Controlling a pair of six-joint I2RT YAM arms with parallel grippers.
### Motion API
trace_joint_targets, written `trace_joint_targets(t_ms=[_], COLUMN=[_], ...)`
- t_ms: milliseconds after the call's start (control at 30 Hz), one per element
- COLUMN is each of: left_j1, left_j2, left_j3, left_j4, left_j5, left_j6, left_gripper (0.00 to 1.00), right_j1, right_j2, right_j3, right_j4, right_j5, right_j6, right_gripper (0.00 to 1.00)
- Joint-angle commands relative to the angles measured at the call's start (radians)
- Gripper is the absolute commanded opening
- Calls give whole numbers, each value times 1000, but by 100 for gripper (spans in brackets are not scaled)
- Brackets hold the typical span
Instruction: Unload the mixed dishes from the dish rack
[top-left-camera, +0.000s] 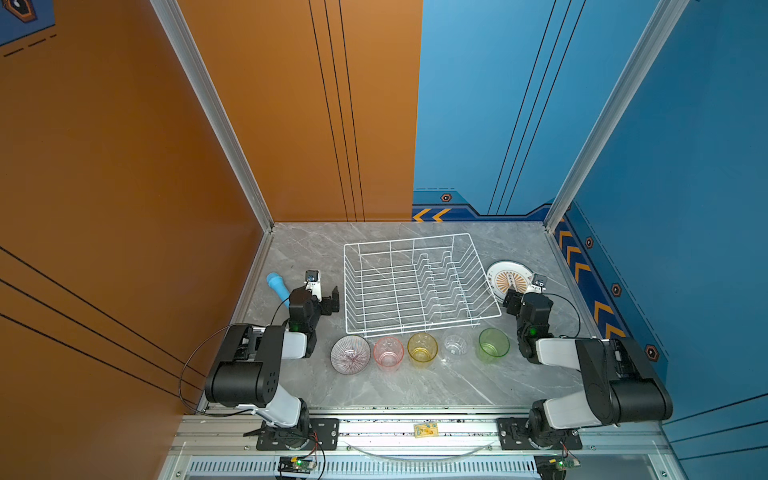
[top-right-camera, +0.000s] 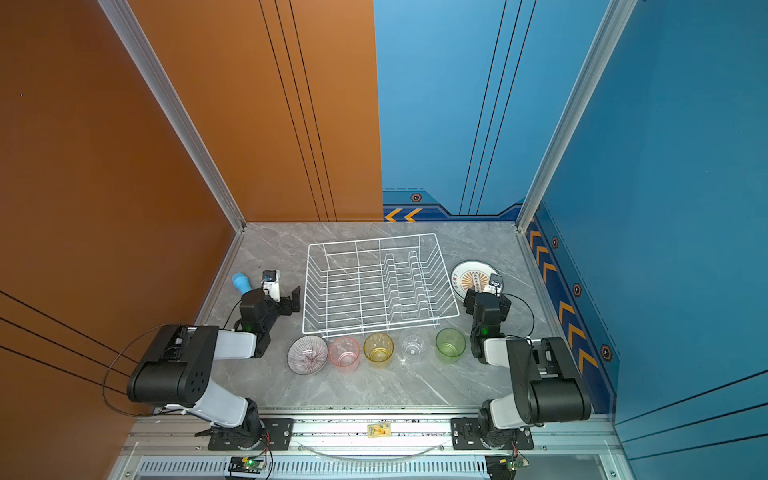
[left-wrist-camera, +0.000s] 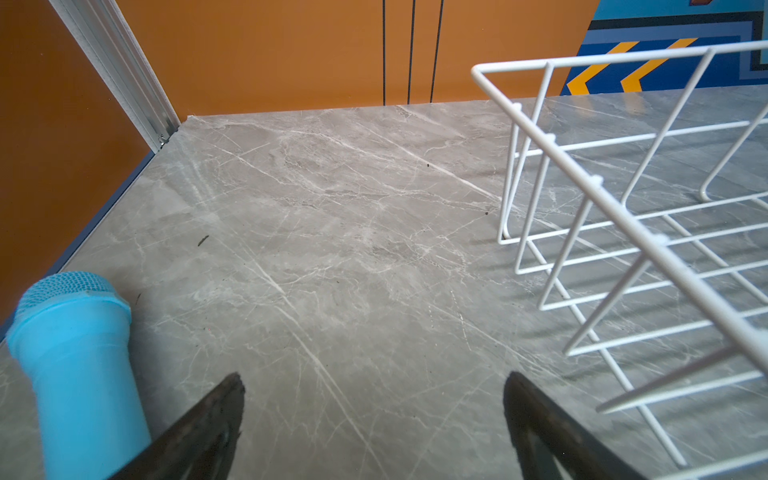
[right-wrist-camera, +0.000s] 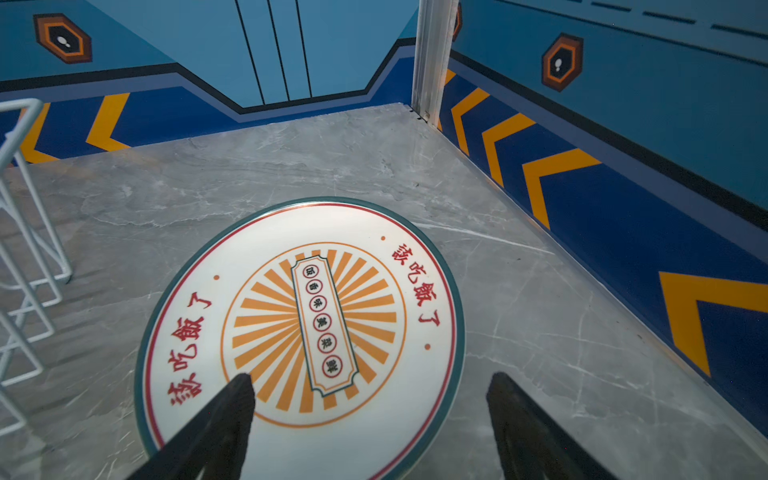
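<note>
The white wire dish rack (top-left-camera: 419, 282) (top-right-camera: 378, 282) stands mid-table with nothing in it. Between it and the front edge, a striped white bowl (top-left-camera: 350, 354) and the pink (top-left-camera: 388, 352), yellow (top-left-camera: 422, 348), clear (top-left-camera: 456, 344) and green (top-left-camera: 493, 343) tumblers stand in a row. A dark-rimmed plate (top-left-camera: 505, 272) (right-wrist-camera: 299, 332) with an orange sunburst lies flat to the right of the rack. My right gripper (top-left-camera: 519, 293) (right-wrist-camera: 372, 378) hangs open over the plate's near edge, holding nothing. Left of the rack, my left gripper (top-left-camera: 326, 297) (left-wrist-camera: 374, 378) is open above bare table.
A light-blue cylinder (top-left-camera: 277, 286) (left-wrist-camera: 79, 365) lies beside the left gripper, near the orange wall. The rack's wire side (left-wrist-camera: 623, 199) runs close along the left gripper's other side. The blue wall with chevrons (right-wrist-camera: 582, 187) stands just beyond the plate.
</note>
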Motion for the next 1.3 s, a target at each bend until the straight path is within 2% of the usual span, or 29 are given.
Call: trace_joint_targets(t_ms=[0,67,100,200,233,267,1267], left_j1=[1,1,1,1,1,1,2], left_j2=[1,1,0,0,1,0,4], left_j3=[-4,-2,-3,-4,-4,-4,0], left_j4=[15,15,15,15,15,15,15], left_j5=[-16,-16,-16,-17,-16,-15,-14], left_j6=[14,14,14,14,14,13,14], left_gripper=[98,98,98,98,98,98,98], right_j1=[22,33,35,35,29,22,19], right_j2=[44,94,65,87,70,70,79], right_j3=[19,-7,-2,3,16,16,13], right_j4=[64,175,117,144,92,91,115], right_j5=[-13,5,5,26,21,11,11], right_j6=[-61,-78,-72,-71,-59,-53,-53], right_gripper=[88,90,90,92,99,100,100])
